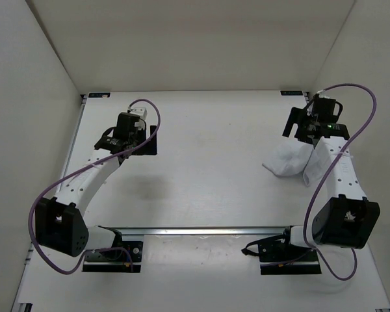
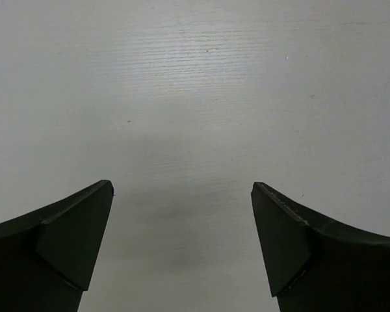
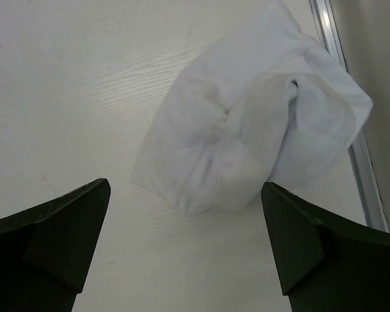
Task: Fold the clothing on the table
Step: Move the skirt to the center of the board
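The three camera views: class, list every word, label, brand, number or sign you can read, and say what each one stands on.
No text can be read in any view.
The clothing is plain white, with no label or print showing.
The table shows no writing.
The corner brackets are too small to tell whether they carry any marking.

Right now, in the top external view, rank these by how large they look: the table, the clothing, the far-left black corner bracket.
1. table
2. clothing, bunched at the right
3. corner bracket, farthest from the camera yet plainly the smallest
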You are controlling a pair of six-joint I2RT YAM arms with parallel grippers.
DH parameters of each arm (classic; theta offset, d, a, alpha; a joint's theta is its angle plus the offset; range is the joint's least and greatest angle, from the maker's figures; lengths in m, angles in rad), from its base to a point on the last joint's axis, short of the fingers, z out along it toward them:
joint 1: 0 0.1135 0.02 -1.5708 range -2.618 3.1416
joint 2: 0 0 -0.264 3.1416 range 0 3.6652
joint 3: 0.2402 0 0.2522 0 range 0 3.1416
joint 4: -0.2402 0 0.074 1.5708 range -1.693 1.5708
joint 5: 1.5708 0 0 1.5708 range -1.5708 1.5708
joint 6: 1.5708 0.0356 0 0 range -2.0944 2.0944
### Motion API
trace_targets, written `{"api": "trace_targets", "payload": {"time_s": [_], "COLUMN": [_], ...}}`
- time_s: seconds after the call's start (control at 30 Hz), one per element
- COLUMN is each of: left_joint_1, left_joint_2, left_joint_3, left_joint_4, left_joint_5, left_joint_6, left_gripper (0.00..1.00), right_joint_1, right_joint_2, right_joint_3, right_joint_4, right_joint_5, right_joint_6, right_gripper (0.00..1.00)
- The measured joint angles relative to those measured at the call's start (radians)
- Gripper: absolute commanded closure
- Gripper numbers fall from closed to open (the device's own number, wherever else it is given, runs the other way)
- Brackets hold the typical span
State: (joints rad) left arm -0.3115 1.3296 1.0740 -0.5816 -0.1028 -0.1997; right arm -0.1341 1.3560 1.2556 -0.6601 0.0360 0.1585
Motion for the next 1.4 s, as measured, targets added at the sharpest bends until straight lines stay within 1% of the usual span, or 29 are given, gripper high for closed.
{"api": "trace_targets", "payload": {"time_s": [0.2,0.33,0.47,0.53,0.6,0.67,0.87,0.9,0.93,0.97,1.0,1.03,1.07,1.17,1.27,1.33,1.4], "left_joint_1": [-0.020,-0.049,-0.041,-0.033,-0.025,-0.016,-0.002,-0.002,0.000,0.001,0.002,0.002,0.003,0.008,0.008,0.008,0.008], "left_joint_2": [0.006,0.038,0.046,0.055,0.065,0.072,0.096,0.099,0.101,0.103,0.105,0.106,0.108,0.129,0.165,0.182,0.185], "left_joint_3": [0.033,0.049,0.035,0.035,0.035,0.035,0.036,0.036,0.036,0.036,0.035,0.036,0.036,0.036,0.051,0.068,0.080], "left_joint_4": [-0.021,-0.026,-0.024,-0.023,-0.024,-0.023,-0.021,-0.021,-0.021,-0.021,-0.020,-0.020,-0.019,-0.017,-0.020,-0.021,-0.020], "left_joint_5": [-0.032,-0.035,-0.019,-0.013,-0.008,0.006,0.045,0.051,0.059,0.063,0.069,0.074,0.080,0.095,0.107,0.116,0.125], "left_joint_6": [0.006,0.008,0.007,0.006,0.005,0.006,0.004,0.002,0.000,-0.001,-0.003,-0.005,-0.007,-0.011,-0.012,-0.014,-0.019], "left_gripper": [0.02,0.02,0.02,0.01,0.01,0.01,0.01,0.02,0.01,0.01,0.02,0.01,0.01,0.01,0.02,0.01,0.01], "right_joint_1": [-0.027,-0.085,-0.125,-0.137,-0.144,-0.149,-0.148,-0.149,-0.150,-0.150,-0.153,-0.156,-0.159,-0.159,-0.129,-0.077,-0.014], "right_joint_2": [0.075,0.080,0.057,0.057,0.072,0.101,0.166,0.176,0.184,0.194,0.203,0.212,0.222,0.248,0.249,0.254,0.272], "right_joint_3": [-0.010,-0.089,-0.194,-0.220,-0.232,-0.234,-0.261,-0.265,-0.267,-0.267,-0.267,-0.267,-0.266,-0.257,-0.229,-0.161,-0.052], "right_joint_4": [-0.059,-0.070,-0.037,-0.034,-0.027,-0.003,0.101,0.116,0.130,0.143,0.155,0.167,0.175,0.192,0.192,0.171,0.150], "right_joint_5": [0.108,0.140,0.161,0.161,0.161,0.162,0.189,0.192,0.193,0.193,0.191,0.187,0.183,0.172,0.167,0.145,0.093], "right_joint_6": [0.022,0.029,0.022,0.022,0.026,0.030,0.021,0.019,0.018,0.014,0.011,0.011,0.008,0.015,0.001,-0.014,-0.025], "right_gripper": [0.01,0.01,0.01,0.01,0.02,0.07,0.22,0.27,0.36,0.51,0.62,0.84,1.00,1.00,1.00,1.00,1.00]}}
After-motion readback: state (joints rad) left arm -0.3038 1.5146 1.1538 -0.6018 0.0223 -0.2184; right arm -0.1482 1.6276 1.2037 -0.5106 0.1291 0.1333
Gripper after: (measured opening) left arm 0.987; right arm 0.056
